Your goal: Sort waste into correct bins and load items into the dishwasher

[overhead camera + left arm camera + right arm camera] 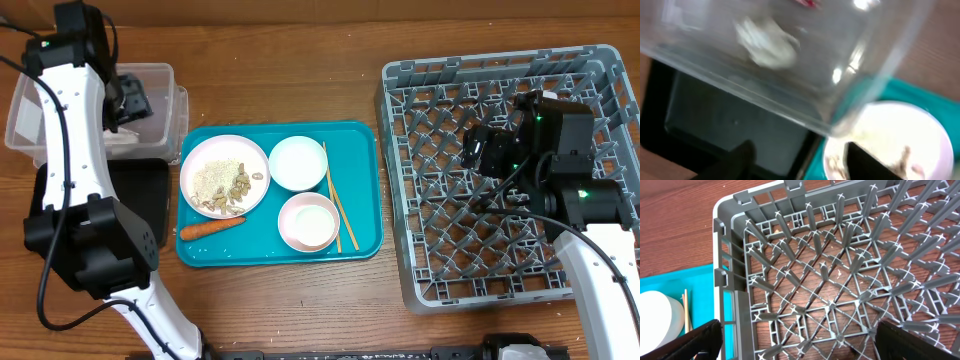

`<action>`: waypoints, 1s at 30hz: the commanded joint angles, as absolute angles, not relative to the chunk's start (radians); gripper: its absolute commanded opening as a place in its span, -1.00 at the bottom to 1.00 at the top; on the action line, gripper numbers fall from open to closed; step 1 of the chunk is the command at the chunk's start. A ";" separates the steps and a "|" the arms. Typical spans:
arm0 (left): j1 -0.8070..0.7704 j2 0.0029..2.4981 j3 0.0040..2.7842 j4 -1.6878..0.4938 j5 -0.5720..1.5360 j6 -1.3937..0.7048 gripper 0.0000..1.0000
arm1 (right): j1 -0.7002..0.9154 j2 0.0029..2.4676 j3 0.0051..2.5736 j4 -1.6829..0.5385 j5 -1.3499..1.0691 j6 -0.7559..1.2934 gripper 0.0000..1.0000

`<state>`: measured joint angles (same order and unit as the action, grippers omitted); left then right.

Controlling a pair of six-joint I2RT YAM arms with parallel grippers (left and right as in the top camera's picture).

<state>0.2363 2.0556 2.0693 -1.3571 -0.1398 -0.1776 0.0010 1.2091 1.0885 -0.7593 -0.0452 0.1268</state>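
Left hand (799, 159) hovers at the corner of the clear tub (165, 80), fingers apart with nothing between them. The tissue (767, 42) and a sliver of red wrapper (807, 3) lie inside the tub. Right hand (797, 332) hangs wide open and empty over the dish rack (400, 200).

Waste not yet sorted:
- The carrot (210, 228) is on the teal tray (360, 140), just beside the plate (226, 142).
- The rice (215, 178) and scraps are on the plate.

Judged step: left hand fetches the carrot (left wrist view is blurred, so its aim is uncertain).

To do it well:
- Straddle the carrot across its width near mid-length, clear of the plate rim.
- Close gently, as it may roll.
- Lift straight up before crossing, probably to the black tray (150, 190).
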 commanded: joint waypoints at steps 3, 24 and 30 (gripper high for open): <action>0.098 1.972 2.106 -1.461 0.110 -0.053 0.13 | 0.005 1.203 1.118 -0.756 -0.046 0.131 1.00; -0.485 1.970 1.845 -1.615 0.170 -0.040 0.28 | 0.005 1.203 1.118 -0.773 -0.045 0.131 1.00; -0.509 1.970 1.702 -1.558 0.173 -0.068 0.29 | 0.005 1.203 1.118 -0.782 -0.045 0.131 1.00</action>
